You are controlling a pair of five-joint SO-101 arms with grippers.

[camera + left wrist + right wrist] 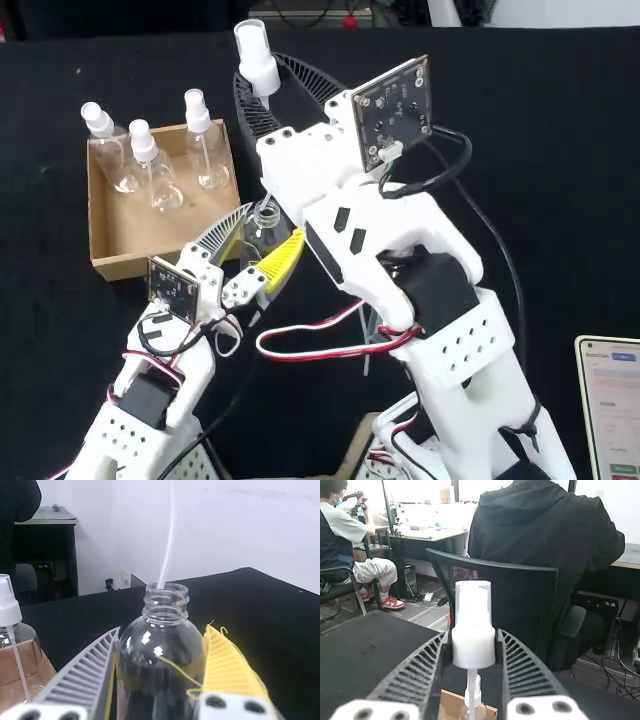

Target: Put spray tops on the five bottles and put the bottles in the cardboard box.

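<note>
Clearly the capping step is in hand, on the fourth bottle by the count in the box. The left gripper (268, 232) is clamped on an open bottle (162, 645), which stands upright between its grey and yellow fingers, neck clear above them. Directly above that neck, the right gripper (266, 78) pinches a spray top (473, 640) by its collar, nozzle up. Its thin tube (167, 540) hangs down so that the lower end meets the bottle's mouth. Just beside the left gripper, on its grey-finger side, sits the cardboard box (100, 215) with three capped bottles (150, 165) inside. Next, I judge, the right gripper should lower straight down with the tube centred until the collar seats on the threads. The top then needs twisting or pressing tight against a firm left grip.
</note>
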